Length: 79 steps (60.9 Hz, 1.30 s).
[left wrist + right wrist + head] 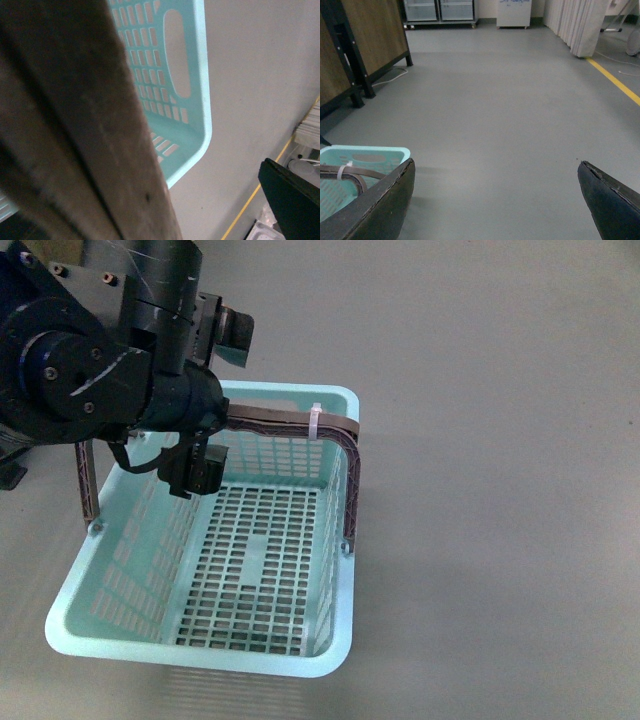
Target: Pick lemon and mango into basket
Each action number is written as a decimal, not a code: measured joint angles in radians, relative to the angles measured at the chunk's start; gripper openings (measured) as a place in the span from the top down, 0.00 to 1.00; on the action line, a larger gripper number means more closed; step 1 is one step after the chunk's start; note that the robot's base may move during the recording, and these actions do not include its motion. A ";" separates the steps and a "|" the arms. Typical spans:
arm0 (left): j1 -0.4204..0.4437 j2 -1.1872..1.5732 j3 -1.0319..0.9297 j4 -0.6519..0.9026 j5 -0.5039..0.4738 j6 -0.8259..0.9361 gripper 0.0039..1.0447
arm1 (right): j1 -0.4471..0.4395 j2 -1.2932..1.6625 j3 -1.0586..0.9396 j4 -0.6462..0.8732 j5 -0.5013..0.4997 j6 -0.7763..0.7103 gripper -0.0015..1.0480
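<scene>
Basket (200,652), light teal and slotted, sits in the left half of the front view over the grey floor (500,490). Its slotted shadow falls on the floor just under its near rim.

Over its far left corner hangs my left pincer (218,405). The brown handle (290,423) stands upright and runs in between the two dark fingers (200,475), which are spread well apart, one above the handle and one below it. From the left wrist the handle (85,125) fills most of the picture as a brown blur, with the basket's end wall (200,100) behind it. Only one finger (292,200) shows there, standing clear of the handle, so I take the pincer as spread, though its other finger is hidden.

A white zip tie (315,425) wraps the handle near the far right corner, where the handle bends down to the right rim.

My right pincer (496,165) shows only in its own wrist view. Both of its fingers (375,210) are wide apart with only floor between them. A corner of the basket (395,151), with the handle and tie, lies just beyond one finger.
</scene>
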State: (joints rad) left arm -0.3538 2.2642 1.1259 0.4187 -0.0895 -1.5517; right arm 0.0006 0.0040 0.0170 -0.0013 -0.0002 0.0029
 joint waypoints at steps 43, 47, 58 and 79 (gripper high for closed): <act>0.056 -0.420 -0.189 -0.122 0.029 -0.026 0.83 | 0.000 0.000 0.000 0.000 0.000 0.000 0.08; 0.077 -0.547 -0.244 -0.164 0.021 -0.034 0.83 | 0.000 0.000 0.000 0.000 0.000 0.000 0.08; 0.140 -0.895 -0.299 -0.343 0.014 -0.026 0.83 | 0.000 0.000 0.000 0.000 0.000 0.000 0.08; 0.149 -1.268 -0.242 -0.648 0.013 0.002 0.83 | 0.000 0.000 0.000 0.000 0.000 0.000 0.08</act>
State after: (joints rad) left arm -0.2050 0.9962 0.8841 -0.2295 -0.0769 -1.5494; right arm 0.0006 0.0040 0.0170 -0.0013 -0.0002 0.0029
